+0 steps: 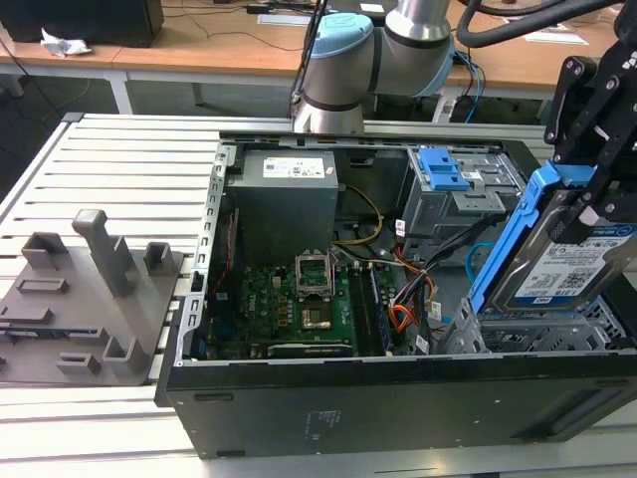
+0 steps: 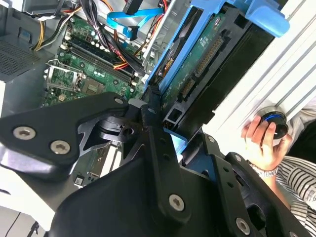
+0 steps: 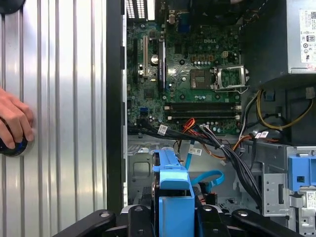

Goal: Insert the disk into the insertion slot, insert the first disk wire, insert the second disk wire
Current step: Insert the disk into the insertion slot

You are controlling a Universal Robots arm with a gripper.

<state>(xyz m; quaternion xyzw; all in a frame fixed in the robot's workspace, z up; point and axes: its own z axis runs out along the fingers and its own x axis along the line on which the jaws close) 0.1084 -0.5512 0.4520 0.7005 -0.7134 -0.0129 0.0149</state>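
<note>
Hovering the disk at the insertion slot

Claw (image 1: 589, 194) clamped on the disk (image 1: 572, 269), blue frame and all! It's tilted steeply, lower end at the mouth of the insertion slot (image 1: 537, 337), not seated. A hand (image 2: 260, 140) rests on a black knob (image 2: 274, 122), well apart from the slot.

The grey cage (image 1: 528, 339) lies open under my tilted disk (image 1: 562, 264). Cables (image 1: 418, 294) crowd the side toward the board (image 1: 289, 299), the taller bay (image 1: 448, 204) stands close beyond, and the case wall (image 1: 398, 383) fences the near side
</note>
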